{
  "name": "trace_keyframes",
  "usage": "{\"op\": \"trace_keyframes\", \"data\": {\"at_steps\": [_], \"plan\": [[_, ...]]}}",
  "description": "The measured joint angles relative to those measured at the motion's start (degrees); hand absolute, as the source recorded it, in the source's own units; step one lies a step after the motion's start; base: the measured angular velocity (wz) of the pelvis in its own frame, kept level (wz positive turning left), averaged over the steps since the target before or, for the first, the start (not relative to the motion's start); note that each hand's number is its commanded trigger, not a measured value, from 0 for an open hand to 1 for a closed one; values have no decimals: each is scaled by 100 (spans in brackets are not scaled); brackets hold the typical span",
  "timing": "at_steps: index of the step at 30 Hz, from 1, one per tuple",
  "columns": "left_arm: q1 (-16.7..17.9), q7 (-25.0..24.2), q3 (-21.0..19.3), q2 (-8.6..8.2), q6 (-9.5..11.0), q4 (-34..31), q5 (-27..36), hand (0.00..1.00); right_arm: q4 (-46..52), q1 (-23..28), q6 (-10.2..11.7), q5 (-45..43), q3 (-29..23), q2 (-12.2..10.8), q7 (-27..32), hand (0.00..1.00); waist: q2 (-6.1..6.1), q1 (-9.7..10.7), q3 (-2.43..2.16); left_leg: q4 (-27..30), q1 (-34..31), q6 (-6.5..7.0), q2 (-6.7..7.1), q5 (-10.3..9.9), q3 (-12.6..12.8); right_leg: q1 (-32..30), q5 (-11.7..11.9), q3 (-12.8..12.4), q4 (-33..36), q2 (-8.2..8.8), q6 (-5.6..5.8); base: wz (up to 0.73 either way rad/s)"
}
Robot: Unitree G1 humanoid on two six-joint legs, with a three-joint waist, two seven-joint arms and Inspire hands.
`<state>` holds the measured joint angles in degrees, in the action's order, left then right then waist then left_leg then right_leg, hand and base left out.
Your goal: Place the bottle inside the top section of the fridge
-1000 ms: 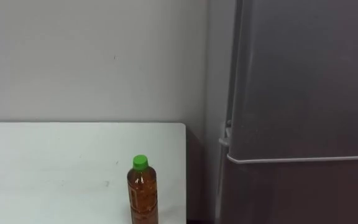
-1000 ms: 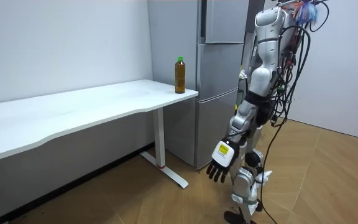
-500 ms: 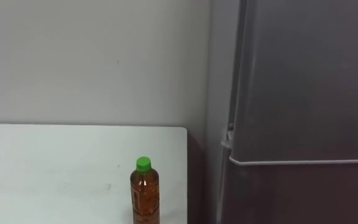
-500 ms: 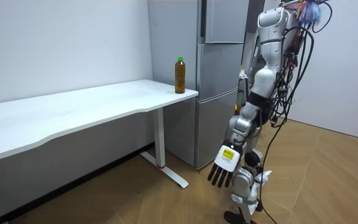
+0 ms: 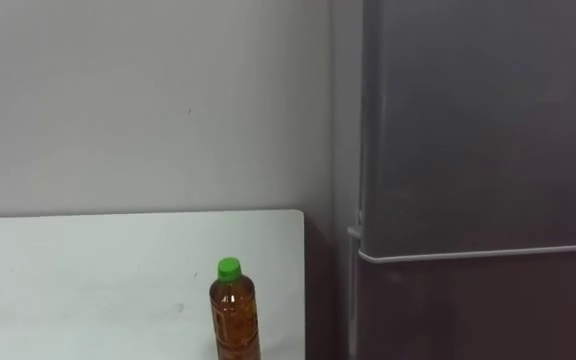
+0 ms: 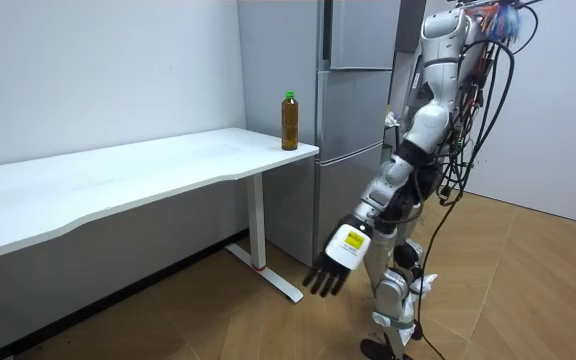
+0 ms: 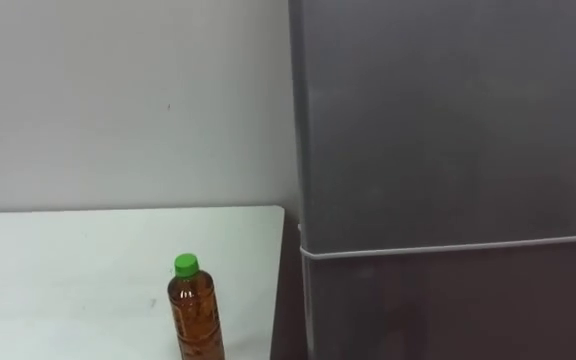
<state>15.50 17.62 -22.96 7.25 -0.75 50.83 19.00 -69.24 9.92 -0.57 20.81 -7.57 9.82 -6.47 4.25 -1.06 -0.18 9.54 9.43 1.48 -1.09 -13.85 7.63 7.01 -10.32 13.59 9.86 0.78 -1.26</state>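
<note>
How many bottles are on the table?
1. The bottle stands upright near the corner of the white table, next to the fridge. The fridge doors are shut, so more could be hidden inside.

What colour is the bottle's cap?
Green. The cap on the bottle shows best in the left eye view.

Amber bottle (image 5: 233, 320), green cap (image 5: 228, 267)
</note>
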Motion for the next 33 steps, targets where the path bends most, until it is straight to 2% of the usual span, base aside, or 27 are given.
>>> {"op": "trace_keyframes", "data": {"at_steps": [1,2,5,9,11,14,15,17,21,22,24,25,27,31,33], "plan": [[0,133,-62,5,16,-367,156,0,11,16,17,-86,-44,-3,-3,0,0,-21,0,-1,-15,0,1,0,-3,-17,0,-7,5,0,0,0],[-25,255,-81,21,126,-653,205,0,12,22,50,-125,-58,2,0,0,4,-52,-1,-1,-18,1,3,0,-1,-29,-1,-21,9,-1,1,0],[-97,551,-170,41,339,-1217,425,0,72,52,55,-153,-72,-3,-2,0,11,-78,-4,-3,-8,2,5,0,-2,-16,-2,-28,5,-2,4,0],[-79,915,-170,42,386,-2065,877,0,213,161,67,-94,-118,-37,12,0,29,-79,-19,10,-6,2,7,-1,-10,-21,-3,-31,-3,-5,6,0],[-85,1113,-180,54,451,-2665,968,0,219,170,87,-112,-118,-38,31,0,71,-98,-42,10,-3,2,6,-1,1,-23,-3,-35,5,-8,6,0],[-119,1295,-224,139,573,-3448,959,0,298,221,162,-143,-108,-53,35,0,75,-113,-40,-1,-3,2,6,-1,5,-54,-10,-75,69,-14,8,-2],[-139,1331,-231,169,587,-3596,959,0,305,223,177,-159,-102,-57,39,0,63,-120,-33,-1,-4,2,10,-1,6,-70,-23,-92,94,-14,10,-4],[-185,1440,-289,245,601,-4286,965,0,417,284,180,-165,-88,-74,60,0,49,-110,-22,2,2,3,13,-1,0,-58,-26,-90,84,-11,11,0],[-266,1450,-487,274,610,-5365,957,0,488,315,184,-232,-131,-125,163,0,63,-94,-27,4,-40,3,20,-1,-14,-75,-27,-93,74,-7,14,0],[-305,1442,-553,280,610,-5658,950,0,482,315,183,-233,-135,-124,186,0,36,-94,-8,3,-30,3,20,-1,-13,-83,-26,-96,73,-8,14,0],[-487,1433,-618,292,606,-5959,896,0,480,305,182,-272,-125,-124,207,0,62,-96,-14,4,-19,4,20,-1,-13,-70,-26,-101,71,-11,14,0],[-581,1428,-621,295,605,-6218,896,0,474,280,179,-315,-119,-125,208,0,39,-95,8,3,-19,4,20,0,-18,-64,-26,-92,70,-10,14,0],[-626,1363,-619,295,606,-6595,877,0,419,238,174,-333,-118,-130,214,0,40,-77,11,-2,-21,4,22,0,-22,-62,-27,-85,67,-7,15,0],[-914,1183,-564,295,592,-7044,900,0,412,176,138,-314,-71,-164,227,0,39,72,26,10,-23,5,58,0,-34,-50,-36,-75,67,-2,24,2],[-1110,1019,-457,295,558,-7050,904,0,417,145,74,-309,-53,-164,269,0,38,79,29,17,-12,6,62,1,-33,-10,-35,-78,67,2,26,0]]}}
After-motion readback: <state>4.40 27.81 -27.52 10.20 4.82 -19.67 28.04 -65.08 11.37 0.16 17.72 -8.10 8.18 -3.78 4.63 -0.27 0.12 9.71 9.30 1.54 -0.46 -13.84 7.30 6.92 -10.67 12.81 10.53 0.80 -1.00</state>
